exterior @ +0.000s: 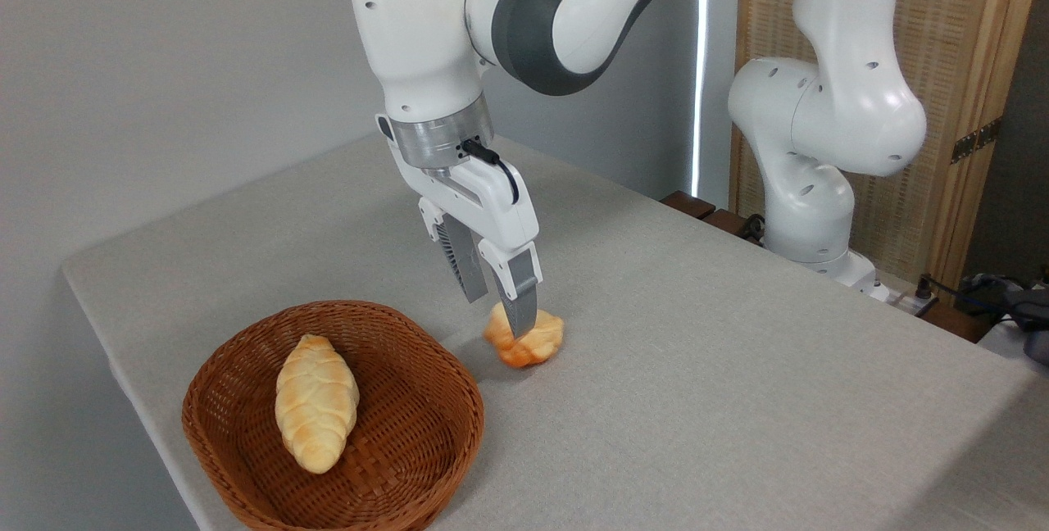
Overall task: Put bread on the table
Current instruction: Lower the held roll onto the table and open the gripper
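Release step: bread (pixel 524 340) sits on the counter (pixel 737 334), at 2 o'clock from the basket (pixel 246 465). Gripper (pixel 498 308) spread apart, holding nothing; front finger overlaps the bun, contact unclear. Next, probably a straight lift clear. Bun lumpy, golden, soft-looking; grey cloth; woven wicker with braided loaf (pixel 316 401).

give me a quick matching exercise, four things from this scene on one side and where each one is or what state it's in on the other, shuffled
Things:
1. bread
2. braided loaf
3. wicker basket
4. end effector

Places or states:
A. lying inside the basket
B. open, fingers spread just above the bun
C. on the table cloth, right of the basket
D. near the table's front left corner

Pairs: 1-C, 2-A, 3-D, 4-B
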Available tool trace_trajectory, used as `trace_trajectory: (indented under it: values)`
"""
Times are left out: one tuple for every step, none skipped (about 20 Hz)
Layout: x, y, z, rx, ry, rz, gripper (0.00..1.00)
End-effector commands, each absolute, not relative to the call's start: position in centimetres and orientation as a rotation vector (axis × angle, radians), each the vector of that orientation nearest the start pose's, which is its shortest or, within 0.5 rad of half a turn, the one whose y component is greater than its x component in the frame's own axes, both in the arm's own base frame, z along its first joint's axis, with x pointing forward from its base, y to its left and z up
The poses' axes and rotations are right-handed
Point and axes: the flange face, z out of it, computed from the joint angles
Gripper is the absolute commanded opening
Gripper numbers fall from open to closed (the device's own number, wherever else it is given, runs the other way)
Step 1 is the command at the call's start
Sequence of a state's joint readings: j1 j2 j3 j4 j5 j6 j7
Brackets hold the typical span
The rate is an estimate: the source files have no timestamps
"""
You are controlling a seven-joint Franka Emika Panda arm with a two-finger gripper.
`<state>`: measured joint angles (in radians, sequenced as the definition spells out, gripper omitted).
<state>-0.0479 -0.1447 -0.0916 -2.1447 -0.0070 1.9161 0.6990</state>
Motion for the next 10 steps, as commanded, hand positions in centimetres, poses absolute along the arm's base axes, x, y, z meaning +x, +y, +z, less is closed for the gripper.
trace_trajectory:
  values:
    - [50.8,-6.7,49.5,-2.886,1.273,-0.007,1.0]
    - [51.3,-6.6,51.0,-2.883,1.26,-0.06,1.0]
    - [51.8,-6.5,52.4,-2.876,1.253,-0.103,1.0]
    - [52.1,-6.3,53.3,-2.873,1.244,-0.133,1.0]
    - [52.4,-5.9,54.5,-2.871,1.229,-0.168,1.0]
    - [52.8,-4.4,55.5,-2.883,1.187,-0.2,1.0]
    - [53.0,-3.3,56.2,-2.892,1.157,-0.225,1.0]
    - [53.0,-3.0,56.5,-2.892,1.152,-0.232,1.0]
    - [53.0,-2.9,56.5,-2.895,1.147,-0.233,1.0]
    - [53.0,-2.9,56.5,-2.898,1.145,-0.232,1.0]
